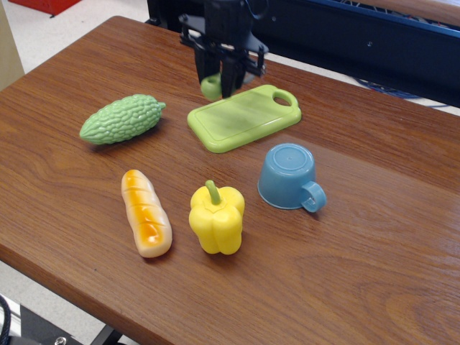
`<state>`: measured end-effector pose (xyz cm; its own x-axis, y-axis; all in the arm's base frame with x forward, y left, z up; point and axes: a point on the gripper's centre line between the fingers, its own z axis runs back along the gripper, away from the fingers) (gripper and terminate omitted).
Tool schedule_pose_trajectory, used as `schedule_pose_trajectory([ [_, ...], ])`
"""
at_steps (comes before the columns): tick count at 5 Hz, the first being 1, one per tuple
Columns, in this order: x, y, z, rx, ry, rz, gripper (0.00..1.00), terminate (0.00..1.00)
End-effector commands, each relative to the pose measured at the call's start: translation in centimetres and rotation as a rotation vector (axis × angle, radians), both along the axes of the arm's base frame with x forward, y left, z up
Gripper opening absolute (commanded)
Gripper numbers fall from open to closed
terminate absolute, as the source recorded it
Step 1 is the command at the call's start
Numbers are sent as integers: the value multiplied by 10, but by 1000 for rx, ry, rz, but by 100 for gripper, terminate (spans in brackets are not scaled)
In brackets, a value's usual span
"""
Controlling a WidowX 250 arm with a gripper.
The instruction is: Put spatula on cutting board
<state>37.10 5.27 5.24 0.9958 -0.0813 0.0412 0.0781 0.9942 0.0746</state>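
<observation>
My black gripper hangs at the far edge of the lime-green cutting board, fingers pointing down. It is shut on the spatula, of which only the lime-green handle end shows between the fingers; the grey blade is hidden. The spatula is held above the table, just at the board's back left edge. The board lies flat with its loop handle to the right rear.
A bumpy green gourd lies left of the board. A bread loaf and a yellow bell pepper sit nearer the front. A blue cup stands right of the pepper. The table's edge runs along the front left.
</observation>
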Motion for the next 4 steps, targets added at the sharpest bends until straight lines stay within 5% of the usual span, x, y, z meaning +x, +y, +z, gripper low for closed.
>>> schedule_pose_trajectory([
  [1, -5, -15, -1, 43, -72, 32, 0, 0],
  [3, -6, -19, -9, 35, -92, 66, 0, 0],
  [4, -5, -21, -11, 35, -114, 102, 100, 0],
])
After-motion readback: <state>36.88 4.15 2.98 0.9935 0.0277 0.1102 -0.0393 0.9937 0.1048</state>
